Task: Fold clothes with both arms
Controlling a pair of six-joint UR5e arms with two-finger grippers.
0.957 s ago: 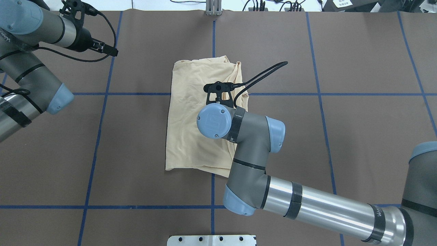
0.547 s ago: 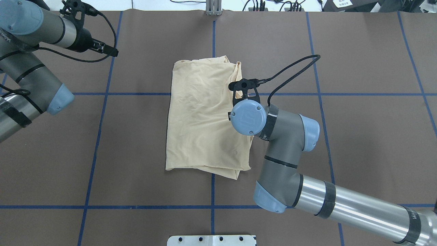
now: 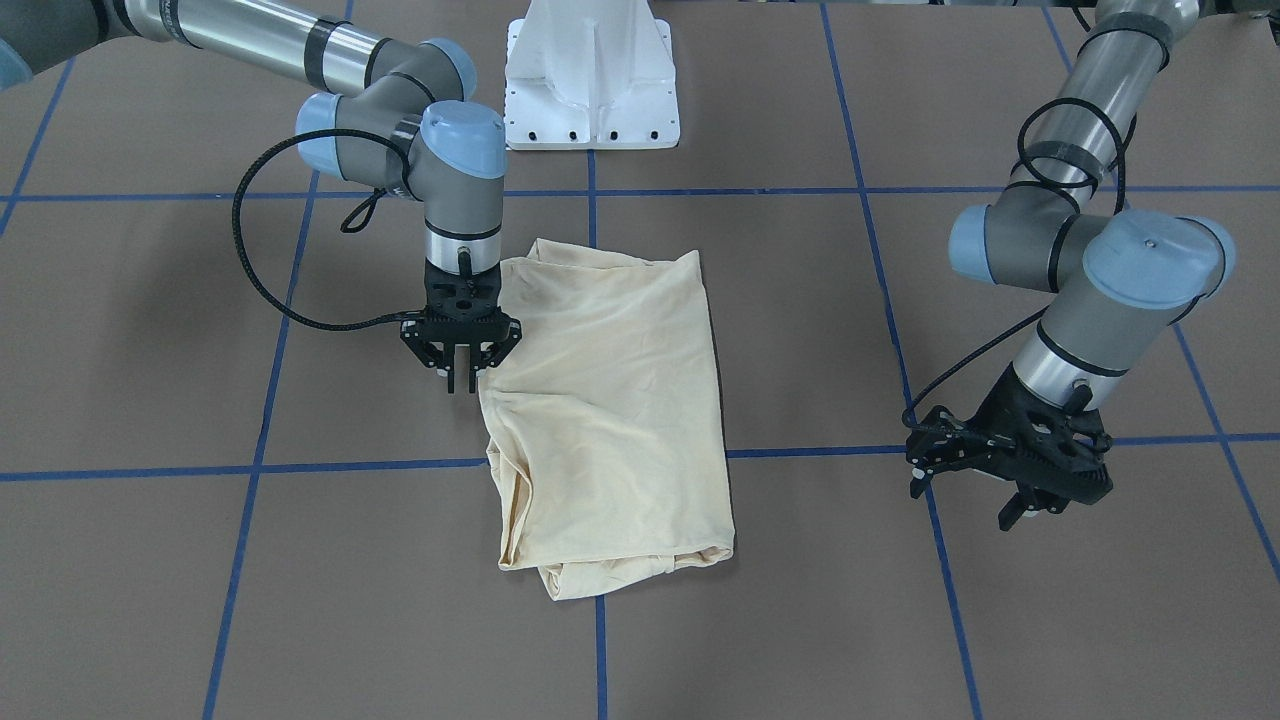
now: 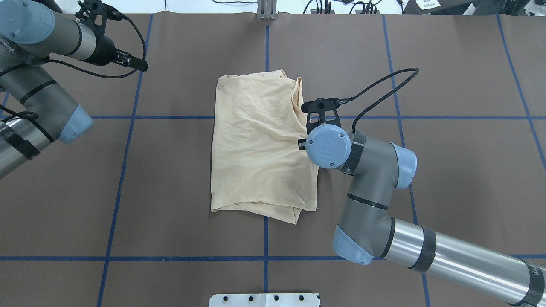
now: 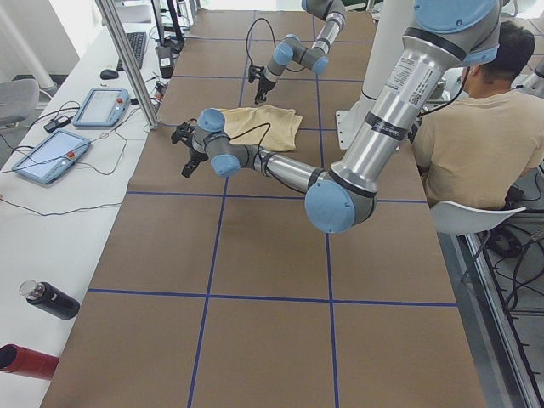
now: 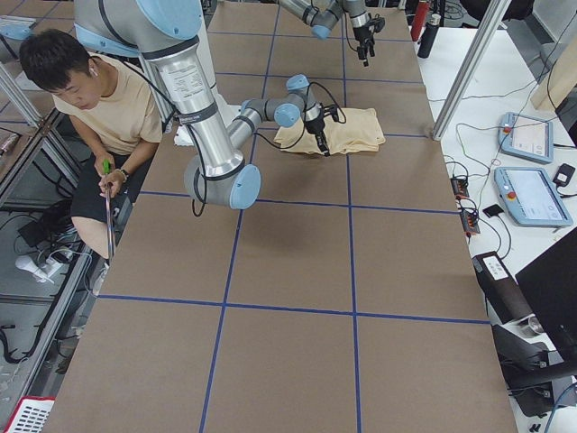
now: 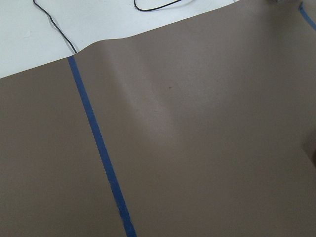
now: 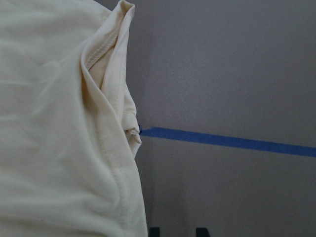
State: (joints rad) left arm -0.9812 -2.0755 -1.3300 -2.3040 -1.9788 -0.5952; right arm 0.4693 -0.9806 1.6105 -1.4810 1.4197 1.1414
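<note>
Exterior front-facing view: the shirt [image 3: 610,400] lay folded into a rough rectangle at the middle of the brown table [image 3: 200,560], crossing a blue tape line [image 3: 300,467]. The right arm [image 3: 440,160] reached in from the upper left, with its wrist vertical. The right gripper [image 3: 459,380] pointed straight down at the shirt's left edge. Its fingers stood a little apart and held nothing. At the right of the frame the left arm [image 3: 1100,270] was bent and tilted over bare table, well apart from the shirt. The left gripper [image 3: 1010,470] was spread wide open.

The overhead view hid the right gripper under a blue joint cap [image 4: 328,146]. The right wrist view showed the fingertips [image 8: 154,231] at the bottom edge with bare table between them, just beside the shirt's stitched hem. The exterior right view showed a seated person [image 6: 99,99] at its upper left.
</note>
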